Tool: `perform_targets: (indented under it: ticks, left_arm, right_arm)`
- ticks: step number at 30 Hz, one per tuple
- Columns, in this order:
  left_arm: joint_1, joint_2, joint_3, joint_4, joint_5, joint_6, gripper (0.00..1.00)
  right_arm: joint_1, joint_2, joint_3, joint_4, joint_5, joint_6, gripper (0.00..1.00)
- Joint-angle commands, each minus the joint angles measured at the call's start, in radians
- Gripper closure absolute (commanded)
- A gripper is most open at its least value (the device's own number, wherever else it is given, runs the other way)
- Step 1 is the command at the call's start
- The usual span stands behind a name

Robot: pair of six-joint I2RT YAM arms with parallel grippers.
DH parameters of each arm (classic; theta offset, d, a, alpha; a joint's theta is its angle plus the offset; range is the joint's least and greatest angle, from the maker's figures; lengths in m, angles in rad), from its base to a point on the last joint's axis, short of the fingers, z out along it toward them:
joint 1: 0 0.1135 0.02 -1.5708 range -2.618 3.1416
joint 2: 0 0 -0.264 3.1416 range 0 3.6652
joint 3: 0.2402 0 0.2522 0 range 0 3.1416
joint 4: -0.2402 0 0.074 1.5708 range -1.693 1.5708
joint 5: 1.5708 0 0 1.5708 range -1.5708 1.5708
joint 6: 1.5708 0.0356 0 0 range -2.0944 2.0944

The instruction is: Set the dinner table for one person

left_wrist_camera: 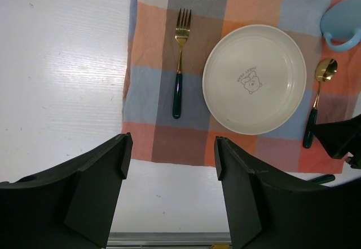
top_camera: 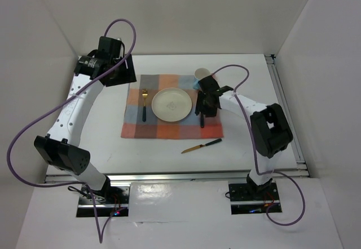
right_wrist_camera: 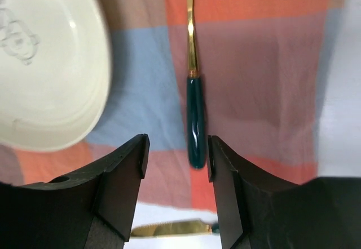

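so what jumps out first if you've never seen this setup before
An orange, blue and grey checked mat lies mid-table with a cream plate at its centre, a fork on the plate's left and a spoon on its right. The right hand hangs open over the spoon's dark handle. A gold knife lies off the mat on the bare white dinner table, nearer the arms.

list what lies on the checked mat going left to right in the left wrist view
fork → plate → spoon → blue mug
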Motion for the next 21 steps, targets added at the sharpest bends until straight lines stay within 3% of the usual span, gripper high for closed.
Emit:
perform_targets:
  ticks: [1, 7, 11, 15, 21]
  left_arm:
    - [0.005, -0.026, 0.013, 0.018, 0.037, 0.005, 0.23]
    - [0.005, -0.026, 0.001, 0.027, 0.046, 0.005, 0.23]
    - [0.005, -0.026, 0.001, 0.027, 0.055, 0.005, 0.23]
    - [0.005, -0.026, 0.001, 0.037, 0.078, 0.005, 0.23]
    - [0.005, -0.036, -0.017, 0.037, 0.078, 0.005, 0.23]
  right_arm:
    - [0.01, -0.167, -0.022, -0.015, 0.052, -0.005, 0.43]
    - [0.02, -0.417, -0.254, -0.107, 0.075, 0.099, 0.43]
    - [0.068, -0.5, -0.357, -0.135, 0.044, 0.112, 0.46]
    - [0.123, -0.496, -0.394, -0.057, -0.061, -0.047, 0.48]
    - [0.132, -0.401, -0.384, 0.034, -0.229, -0.282, 0.31]
